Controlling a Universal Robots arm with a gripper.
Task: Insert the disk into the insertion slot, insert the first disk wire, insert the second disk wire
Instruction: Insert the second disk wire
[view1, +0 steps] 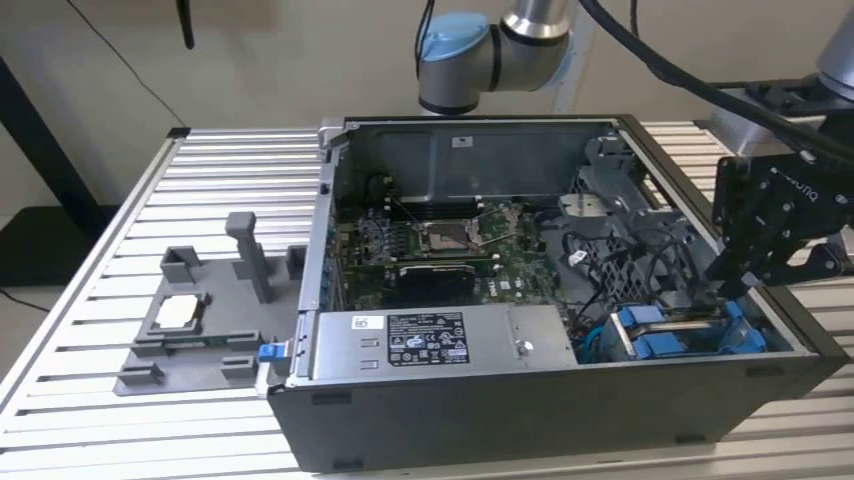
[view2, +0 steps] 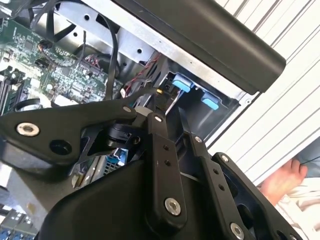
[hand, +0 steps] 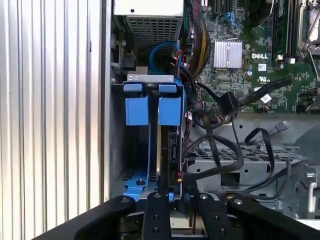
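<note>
Inserting: disk wire; disk (hand: 170, 155) edge-on, seemingly down in the slot (view1: 674, 338), lower right of the exterior view.
Tool (hand: 177, 194): narrow, at the black cable's end beside the disk.
Need: likely a straight, square push to seat the disk wire; wires (hand: 227, 102) hang loose.

Disk (hand: 170, 111) in insertion slot (hand: 150, 78), claw (view1: 734, 285) above.

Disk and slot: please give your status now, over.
Hand low over the insertion slot. Disk edge-on in the slot, blue carrier. Black cables loose beside it.
</note>
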